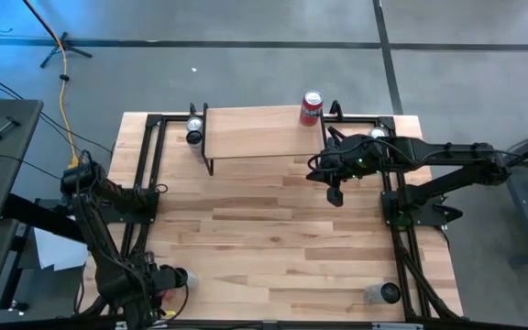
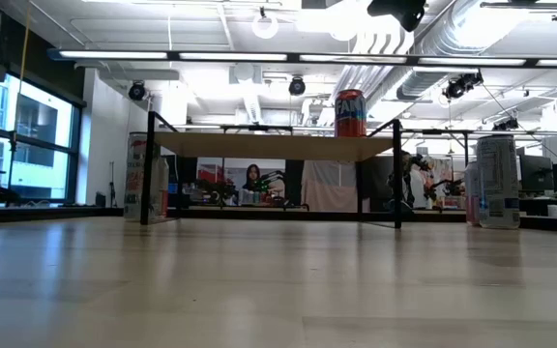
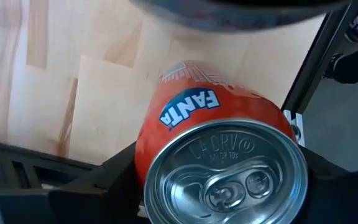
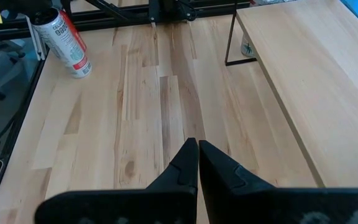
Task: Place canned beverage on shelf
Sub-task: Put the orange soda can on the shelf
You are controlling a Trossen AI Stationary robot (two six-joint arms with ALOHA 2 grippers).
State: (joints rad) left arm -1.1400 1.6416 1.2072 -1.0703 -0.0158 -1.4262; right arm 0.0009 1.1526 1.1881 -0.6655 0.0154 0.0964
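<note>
Right gripper, fingers pressed together and holding nothing, hangs above the table just off the shelf's right end. The red can stands upright on the shelf, at its far right corner, beyond the gripper and apart from it. In the right wrist view the closed fingers point along bare planks, w/ the shelf top beside them and a white-and-red can farther off near the table's black frame.

Left gripper moves above the near left corner of the table, well apart from the shelf; its wrist view is filled by an orange Fanta can seen lid-on, but whether the fingers grip it can't be told.

In the low view the red can tops the shelf plank, which stands on thin black legs. A white can sits by the shelf's left end, another pale can at the near right of the table. Beyond: grey floor, an office w/ ceiling lights, ducts and windows.
</note>
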